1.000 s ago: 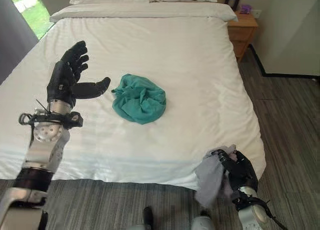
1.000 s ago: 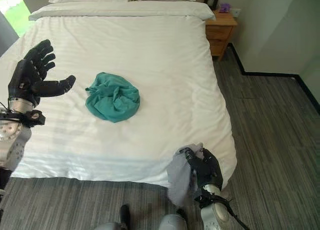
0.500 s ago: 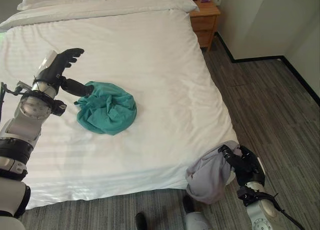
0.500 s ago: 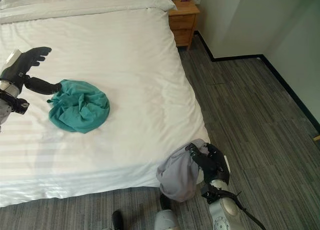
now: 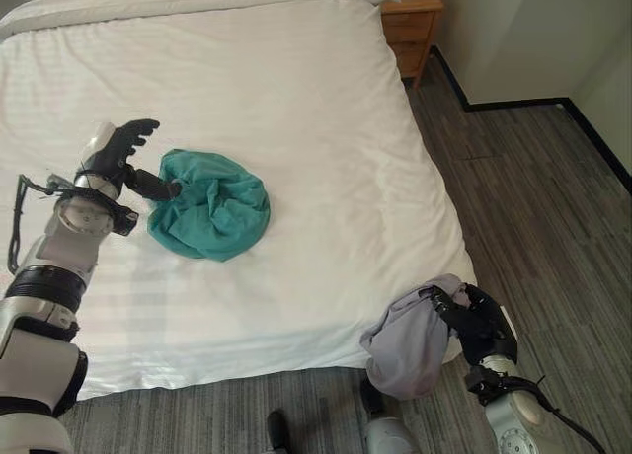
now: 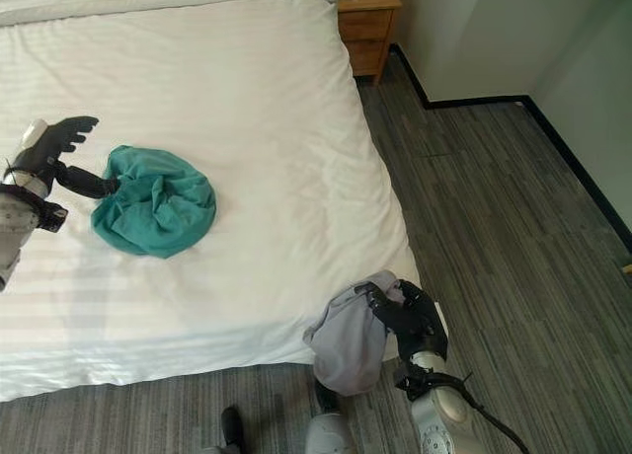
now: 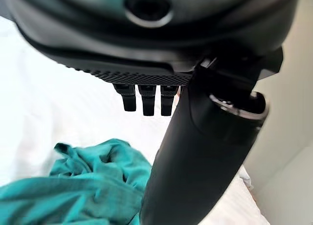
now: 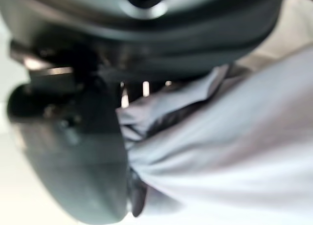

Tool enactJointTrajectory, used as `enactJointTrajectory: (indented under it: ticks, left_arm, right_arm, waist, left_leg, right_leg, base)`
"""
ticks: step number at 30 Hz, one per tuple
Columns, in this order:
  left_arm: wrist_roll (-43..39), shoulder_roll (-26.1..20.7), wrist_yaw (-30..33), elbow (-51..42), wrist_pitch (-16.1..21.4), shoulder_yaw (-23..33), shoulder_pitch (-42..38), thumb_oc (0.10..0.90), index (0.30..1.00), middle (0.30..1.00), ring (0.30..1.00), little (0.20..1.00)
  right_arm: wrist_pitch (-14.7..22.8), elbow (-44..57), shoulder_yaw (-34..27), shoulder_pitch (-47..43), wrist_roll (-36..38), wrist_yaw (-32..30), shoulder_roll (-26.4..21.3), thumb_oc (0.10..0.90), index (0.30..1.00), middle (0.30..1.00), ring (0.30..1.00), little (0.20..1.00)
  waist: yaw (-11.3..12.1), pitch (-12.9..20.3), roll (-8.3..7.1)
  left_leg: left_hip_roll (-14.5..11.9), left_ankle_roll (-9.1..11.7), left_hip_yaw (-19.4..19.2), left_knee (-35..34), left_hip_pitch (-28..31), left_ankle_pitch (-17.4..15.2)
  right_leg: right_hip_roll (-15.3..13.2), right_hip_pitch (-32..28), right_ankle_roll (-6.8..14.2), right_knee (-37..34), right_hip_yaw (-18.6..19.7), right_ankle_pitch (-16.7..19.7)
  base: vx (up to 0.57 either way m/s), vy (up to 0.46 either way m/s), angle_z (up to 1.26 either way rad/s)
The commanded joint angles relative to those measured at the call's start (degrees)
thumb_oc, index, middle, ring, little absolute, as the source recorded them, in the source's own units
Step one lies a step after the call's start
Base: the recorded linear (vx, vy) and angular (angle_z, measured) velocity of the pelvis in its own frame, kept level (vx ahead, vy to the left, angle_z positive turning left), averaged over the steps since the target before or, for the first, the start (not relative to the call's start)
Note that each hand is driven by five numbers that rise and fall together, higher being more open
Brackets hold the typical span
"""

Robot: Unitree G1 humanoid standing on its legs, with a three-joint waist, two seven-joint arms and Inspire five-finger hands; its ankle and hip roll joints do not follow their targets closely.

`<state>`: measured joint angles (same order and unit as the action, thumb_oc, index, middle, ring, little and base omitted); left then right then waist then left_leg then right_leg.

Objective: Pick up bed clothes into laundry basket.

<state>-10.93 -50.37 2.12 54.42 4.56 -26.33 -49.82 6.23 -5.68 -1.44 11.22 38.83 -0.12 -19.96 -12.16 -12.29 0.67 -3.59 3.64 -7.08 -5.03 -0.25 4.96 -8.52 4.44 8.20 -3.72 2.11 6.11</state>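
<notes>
A crumpled teal garment (image 5: 210, 214) lies on the white bed (image 5: 296, 109), left of its middle. My left hand (image 5: 117, 158) is open at the garment's left edge, fingers straight and spread, thumb reaching to the cloth. The left wrist view has the thumb (image 7: 195, 156) over the teal cloth (image 7: 78, 191). A grey garment (image 5: 410, 336) hangs off the bed's near right corner, and my right hand (image 5: 479, 326) is shut on it. In the right wrist view the grey cloth (image 8: 220, 156) is bunched against the hand.
A wooden nightstand (image 5: 415, 10) stands at the bed's far right corner. Grey plank floor (image 5: 533, 197) runs along the bed's right side, bounded by a pale wall with a dark skirting (image 5: 513, 104).
The camera has turned right. My left hand has come down from above the bed to the teal garment's left edge. The right hand still holds the grey garment.
</notes>
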Motion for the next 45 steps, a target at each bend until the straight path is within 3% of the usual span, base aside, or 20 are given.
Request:
enactJointTrajectory:
  ticks: [1, 5, 6, 8, 9, 14, 15, 16, 19, 21, 27, 33, 39, 42, 44, 45]
  left_arm:
    - [1.99, -0.59, 5.83, 3.84, 2.07, 4.3, -12.24, 0.8, 0.9, 0.9, 0.9, 0.9]
    - [4.39, 1.52, 6.19, 10.05, 0.86, 3.52, -14.27, 0.8, 0.9, 0.9, 0.9, 0.9]
    - [5.42, 2.23, 6.89, 14.84, 0.32, 5.39, -14.07, 0.8, 0.9, 0.9, 0.9, 0.9]
    - [5.17, 2.04, 7.03, 15.76, 0.21, 6.27, -14.13, 0.8, 0.9, 0.9, 0.9, 0.9]
    - [5.85, 2.33, 6.7, 18.9, -0.41, 7.76, -13.02, 0.8, 0.9, 0.9, 0.9, 0.9]
    - [4.68, 1.94, 6.26, 19.42, -0.45, 11.31, -9.77, 0.8, 0.9, 0.9, 0.9, 0.9]
    - [3.79, 1.83, 6.02, 18.96, -0.28, 12.01, -9.0, 0.764, 0.846, 0.846, 0.846, 0.846]
    - [1.65, 1.51, 6.18, 16.96, 0.36, 12.72, -8.47, 0.4, 0.3, 0.3, 0.3, 0.3]
    - [-1.58, 1.38, 6.66, 14.49, 1.2, 13.64, -7.98, 0.4, 0.3, 0.3, 0.3, 0.3]
    - [-11.62, 0.89, 7.82, 6.53, 4.25, 16.72, -6.93, 0.4, 0.3, 0.3, 0.3, 0.3]
    - [-27.29, -1.36, 9.03, -13.65, 10.19, 20.58, -2.93, 0.4, 0.3, 0.3, 0.3, 0.3]
    - [-32.1, -3.43, 9.22, -29.7, 14.23, 22.38, 1.2, 0.4, 0.3, 0.3, 0.3, 0.3]
    - [-31.13, -6.32, 8.72, -45.65, 17.57, 26.13, 7.06, 0.4, 0.3, 0.3, 0.3, 0.3]
    - [-28.95, -1.01, 8.32, -55.22, 18.54, 33.71, 17.99, 0.4, 0.3, 0.3, 0.3, 0.3]
    - [-27.88, 7.37, 6.06, -62.32, 17.83, 39.71, 29.91, 0.4, 0.3, 0.3, 0.3, 0.3]
    - [-28.38, 13.89, 4.47, -65.83, 17.09, 42.36, 37.48, 0.4, 0.3, 0.3, 0.3, 0.3]
  right_arm:
    - [6.02, 7.2, 0.62, -7.39, 2.58, 1.48, -1.83, 0.4, 0.3, 0.3, 0.3, 0.3]
    - [5.58, 6.29, 3.7, -8.99, 2.66, 1.6, -1.97, 0.4, 0.3, 0.3, 0.3, 0.3]
    - [5.1, 6.45, 5.51, -8.68, 1.54, 2.23, -2.0, 0.4, 0.3, 0.3, 0.3, 0.3]
    - [5.09, 6.89, 5.98, -8.46, 1.4, 2.39, -2.11, 0.4, 0.3, 0.3, 0.3, 0.3]
    - [5.12, 7.38, 7.31, -7.72, 0.87, 2.91, -1.86, 0.4, 0.3, 0.3, 0.3, 0.3]
    - [5.27, 7.87, 7.09, -5.34, 0.84, 3.46, -0.87, 0.4, 0.3, 0.3, 0.3, 0.3]
    - [5.24, 7.74, 6.86, -4.91, 0.83, 3.46, -0.81, 0.4, 0.3, 0.3, 0.3, 0.3]
    - [5.36, 7.57, 6.53, -4.64, 0.5, 3.44, -0.95, 0.4, 0.3, 0.3, 0.3, 0.3]
    - [5.47, 7.18, 6.21, -4.88, 0.13, 3.23, -1.27, 0.4, 0.3, 0.3, 0.3, 0.3]
    - [5.35, 6.56, 5.8, -5.61, -0.37, 3.1, -1.51, 0.4, 0.3, 0.3, 0.3, 0.3]
    - [4.37, 5.27, 4.71, -7.42, -2.23, 2.55, -2.55, 0.4, 0.3, 0.3, 0.3, 0.3]
    - [3.89, 4.0, 2.5, -6.98, -3.38, 2.25, -2.61, 0.4, 0.3, 0.3, 0.3, 0.3]
    - [3.78, 2.3, 0.2, -7.28, -3.91, 1.81, -1.66, 0.4, 0.3, 0.3, 0.3, 0.3]
    - [3.68, 1.28, -0.61, -7.66, -5.2, 1.61, -0.52, 0.4, 0.3, 0.3, 0.3, 0.3]
    - [3.44, 1.78, -1.6, -7.74, -5.86, 1.24, 0.4, 0.4, 0.3, 0.3, 0.3, 0.3]
    - [3.49, 2.07, -2.52, -7.69, -5.91, 1.06, 1.04, 0.4, 0.3, 0.3, 0.3, 0.3]
  waist:
    - [-0.04, -1.01, -3.86]
    - [-0.82, -3.07, -5.57]
    - [-1.52, -4.01, -7.49]
    - [-1.75, -3.76, -7.79]
    - [-1.87, -4.23, -8.81]
    - [-1.89, -3.42, -9.03]
    - [-1.69, -3.31, -8.94]
    - [-1.04, -3.14, -8.47]
    - [-0.49, -3.09, -7.86]
    - [0.94, -2.7, -6.53]
    - [3.05, -0.41, -4.29]
    - [4.82, 2.03, -2.43]
    - [8.03, 4.42, -1.17]
    - [9.91, 5.32, -1.37]
    - [10.79, 5.78, -1.56]
    - [11.2, 6.18, -1.51]
  left_leg:
    - [-0.83, 1.56, 2.47, 0.19, 1.18, -5.51]
    - [-1.54, 2.04, 2.08, 0.19, -2.39, -4.12]
    - [-2.11, 2.45, 1.39, 0.03, -4.09, -3.45]
    - [-2.34, 2.64, 1.22, 0.03, -5.17, -3.26]
    - [-2.77, 3.03, 1.0, 0.03, -6.56, -2.71]
    - [-2.98, 3.32, 1.32, 0.03, -7.59, -2.83]
    - [-3.02, 3.34, 1.43, 0.03, -7.34, -3.0]
    - [-2.95, 3.35, 1.7, 0.03, -6.88, -3.28]
    - [-2.89, 3.34, 2.01, 0.03, -6.37, -3.56]
    - [-2.77, 3.26, 2.65, 0.03, -5.14, -4.43]
    - [-2.13, 3.12, 4.1, 0.03, -3.31, -4.73]
    - [-1.35, 2.81, 6.46, 0.03, -0.79, -5.42]
    - [-0.04, 2.17, 10.28, 0.03, 1.15, -5.76]
    - [0.62, 1.84, 11.73, 0.03, 1.92, -6.04]
    - [1.3, 1.45, 12.17, 0.03, 2.08, -5.58]
    - [1.59, 1.18, 12.34, 0.05, 2.48, -5.81]
  right_leg:
    - [-4.75, 3.23, 6.12, 0.97, -1.61, 0.83]
    - [-4.13, 6.76, 5.75, 0.97, -0.87, 2.24]
    - [-3.51, 7.95, 5.9, -0.49, -0.97, 3.58]
    - [-3.3, 8.76, 5.96, -0.78, -0.92, 3.79]
    - [-2.98, 9.7, 5.97, -1.21, -0.97, 3.86]
    - [-2.92, 10.64, 5.65, -1.15, -1.39, 3.44]
    - [-2.98, 10.44, 5.62, -1.11, -1.53, 3.24]
    - [-3.17, 9.91, 5.57, -1.03, -1.92, 2.79]
    - [-3.32, 9.19, 5.5, -1.01, -2.37, 2.37]
    - [-3.49, 7.46, 5.5, -0.97, -3.01, 1.4]
    - [-4.13, 4.52, 5.51, -0.98, -4.72, 0.62]
    - [-5.24, 0.2, 5.55, -0.01, -6.42, -0.98]
    - [-6.52, -3.67, 5.23, 2.84, -9.0, -3.54]
    - [-7.21, -5.17, 4.84, 4.14, -10.06, -4.68]
    - [-7.73, -5.75, 4.4, 4.16, -10.53, -4.4]
    - [-7.96, -6.36, 4.24, 3.95, -10.81, -4.43]
  base:
    - [-0.31, -0.009, -0.03]
    - [-0.16, -0.037, -0.06]
    - [-0.07, -0.071, -0.18]
    - [-0.07, -0.061, -0.12]
    - [-0.05, -0.036, -0.06]
    - [0.01, -0.019, -0.04]
    - [0.08, -0.025, 0.03]
    - [0.08, -0.012, 0.02]
    - [0.05, -0.003, 0.02]
    - [0.06, 0.01, 0.04]
    - [0.05, 0.016, 0.13]
    - [0.06, 0.024, 0.21]
    - [0.03, 0.016, 0.26]
    - [0.02, 0.012, 0.31]
    - [-0.03, 0.022, 0.16]
    - [-0.03, 0.028, 0.22]
